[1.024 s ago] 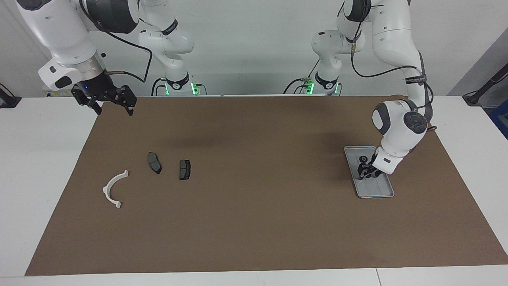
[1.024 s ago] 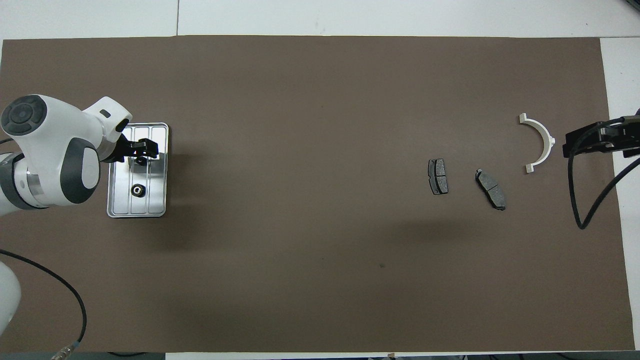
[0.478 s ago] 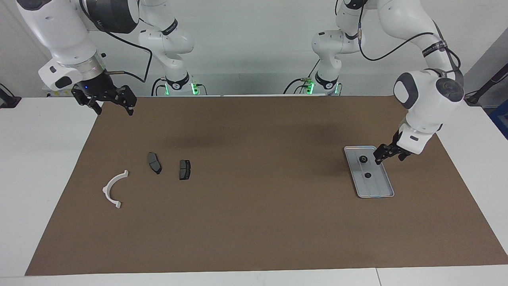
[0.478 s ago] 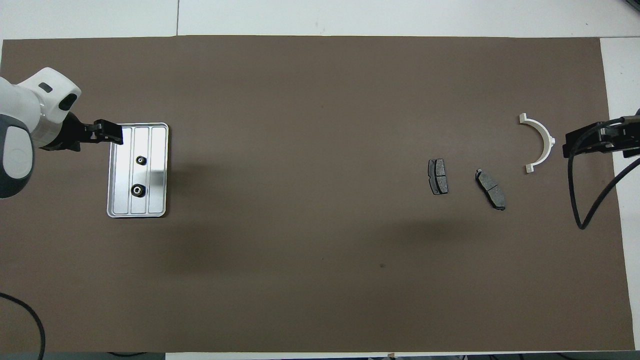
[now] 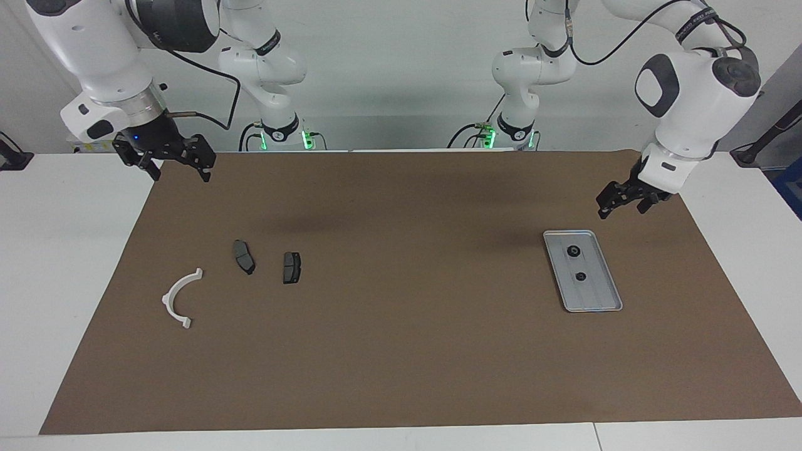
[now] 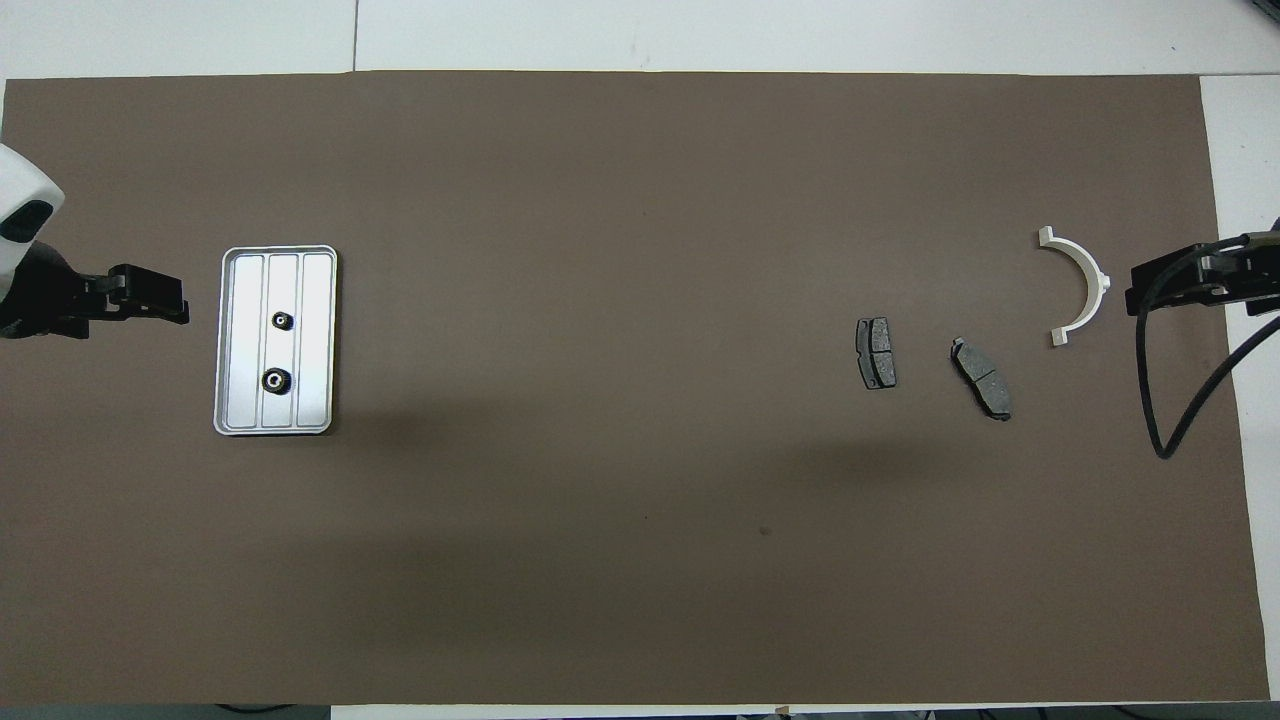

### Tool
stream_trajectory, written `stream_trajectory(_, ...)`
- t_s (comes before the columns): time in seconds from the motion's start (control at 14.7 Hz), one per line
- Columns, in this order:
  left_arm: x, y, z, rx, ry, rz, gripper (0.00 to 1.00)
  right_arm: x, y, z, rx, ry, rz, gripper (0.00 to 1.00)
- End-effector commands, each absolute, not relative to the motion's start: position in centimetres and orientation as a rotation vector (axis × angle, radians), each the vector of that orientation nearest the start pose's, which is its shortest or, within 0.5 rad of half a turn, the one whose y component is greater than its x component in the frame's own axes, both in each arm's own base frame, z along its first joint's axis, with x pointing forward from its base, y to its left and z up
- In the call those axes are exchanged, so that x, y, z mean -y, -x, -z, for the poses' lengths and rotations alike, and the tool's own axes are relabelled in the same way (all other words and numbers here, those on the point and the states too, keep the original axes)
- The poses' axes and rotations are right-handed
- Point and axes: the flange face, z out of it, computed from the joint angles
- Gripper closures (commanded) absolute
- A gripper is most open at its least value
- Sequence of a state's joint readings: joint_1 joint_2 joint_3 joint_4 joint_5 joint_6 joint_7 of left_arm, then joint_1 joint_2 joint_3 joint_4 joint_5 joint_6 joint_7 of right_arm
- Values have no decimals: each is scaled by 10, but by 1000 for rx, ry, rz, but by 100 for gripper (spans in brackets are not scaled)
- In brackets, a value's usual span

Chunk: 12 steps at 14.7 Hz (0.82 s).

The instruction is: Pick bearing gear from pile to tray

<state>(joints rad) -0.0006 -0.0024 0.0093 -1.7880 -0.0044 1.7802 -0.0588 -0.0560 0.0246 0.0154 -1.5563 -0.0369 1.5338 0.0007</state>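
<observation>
The silver tray (image 5: 595, 294) lies on the brown mat toward the left arm's end, and also shows in the overhead view (image 6: 315, 340). Two small black rings (image 5: 572, 251) (image 5: 581, 276) lie in it, seen from overhead too (image 6: 282, 320) (image 6: 274, 380). My left gripper (image 5: 621, 210) (image 6: 170, 300) is open and empty, raised over the mat beside the tray. The pile lies toward the right arm's end: a white curved bracket (image 5: 168, 299) and two dark grey pads (image 5: 244, 256) (image 5: 291, 267). My right gripper (image 5: 180, 174) waits open and raised over the mat's edge, beside the bracket (image 6: 1095, 280).
The brown mat (image 5: 401, 351) covers most of the white table. The right arm's black cable (image 6: 1150, 400) hangs over the mat's end near the bracket. Nothing stands between the pile and the tray.
My left gripper has let go of a second ring in the tray, risen, and drawn back off the tray toward the left arm's end. The right arm has not moved.
</observation>
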Motion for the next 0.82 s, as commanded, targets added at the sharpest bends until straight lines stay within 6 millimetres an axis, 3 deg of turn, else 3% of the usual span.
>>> stream_trajectory(0.0,-2,-556,-539,93,3138,-34,0,29,-550,-616,-71,3185,-68,0)
stream_trajectory(0.55,0,-560,-543,86,3139,-2,0,30,-551,-615,-69,3185,-65,0)
stream_trajectory(0.75,-2,-563,-561,84,3139,17,0,30,-551,-615,-69,3187,-60,0)
